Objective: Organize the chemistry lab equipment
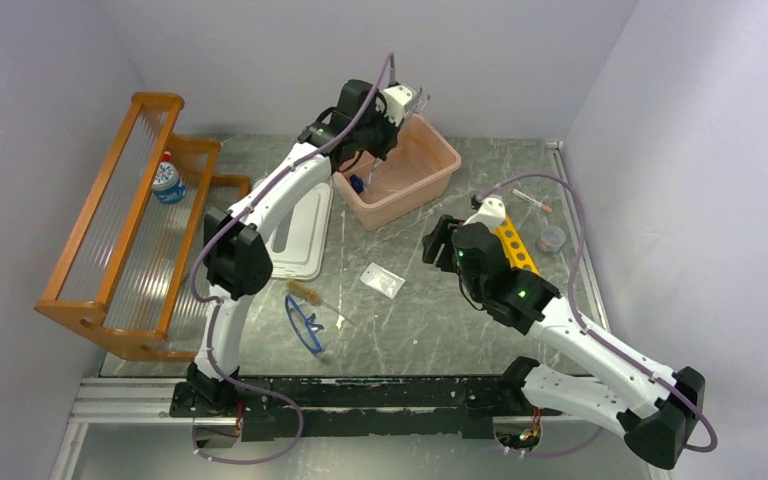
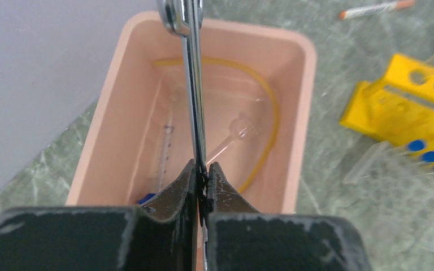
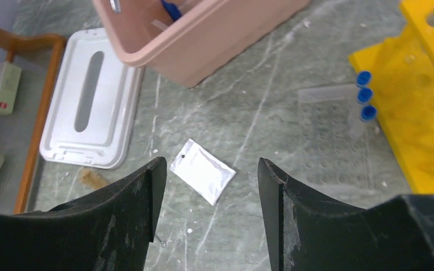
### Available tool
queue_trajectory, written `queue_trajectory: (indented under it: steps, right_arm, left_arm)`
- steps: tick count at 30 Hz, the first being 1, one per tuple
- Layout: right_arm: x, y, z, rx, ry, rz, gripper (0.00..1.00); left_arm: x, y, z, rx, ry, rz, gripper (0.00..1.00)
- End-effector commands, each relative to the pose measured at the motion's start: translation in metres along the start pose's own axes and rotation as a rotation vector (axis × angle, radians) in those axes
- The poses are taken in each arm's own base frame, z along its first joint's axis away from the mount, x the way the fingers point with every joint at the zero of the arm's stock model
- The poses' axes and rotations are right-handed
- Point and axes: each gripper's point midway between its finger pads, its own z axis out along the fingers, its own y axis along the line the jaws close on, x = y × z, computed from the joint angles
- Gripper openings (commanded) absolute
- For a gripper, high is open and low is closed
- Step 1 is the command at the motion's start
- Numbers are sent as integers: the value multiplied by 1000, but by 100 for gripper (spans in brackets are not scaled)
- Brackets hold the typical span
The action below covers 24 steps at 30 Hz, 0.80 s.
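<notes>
My left gripper (image 2: 203, 169) is shut on a thin metal tool (image 2: 192, 79) with ring handles, seen edge-on, either scissors or forceps. It holds the tool above the pink bin (image 2: 302, 130), at the back of the table (image 1: 398, 105). In the bin lie a tan rubber tube (image 2: 271, 118), a glass pipette and a blue item. My right gripper (image 3: 209, 164) is open and empty to the right of the white packet (image 3: 202, 171). Blue-capped tubes (image 3: 363, 93) lie beside the yellow rack (image 3: 429, 84). Blue-framed safety glasses (image 1: 305, 325) lie near the front.
The orange slatted shelf (image 1: 110, 250) stands at the left with a small bottle (image 1: 167, 180) on it. A white lid (image 1: 300, 235) lies beside the bin (image 1: 400, 170). A small round cup (image 1: 552, 238) and an orange-capped tube (image 1: 533, 203) lie at the right.
</notes>
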Motion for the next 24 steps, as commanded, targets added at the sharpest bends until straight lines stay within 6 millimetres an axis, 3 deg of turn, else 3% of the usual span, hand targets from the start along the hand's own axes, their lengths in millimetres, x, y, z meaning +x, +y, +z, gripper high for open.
queue_trajectory:
  steps: [1,10,14,20,24]
  right_arm:
    - [3,-37,-13,163,-7,83,63]
    - [-18,-42,-21,244,-24,72,63]
    - [-16,-40,-24,237,-3,88,62]
    - [-16,-34,-28,195,26,78,62]
    - [-19,-29,-27,181,28,50,61]
  left_arm:
    - [10,23,16,-77,24,155,5]
    - [41,47,64,-150,46,312,5]
    - [54,62,77,-212,62,391,5]
    - [78,60,96,-171,118,516,5]
    - [93,65,96,-180,167,571,5]
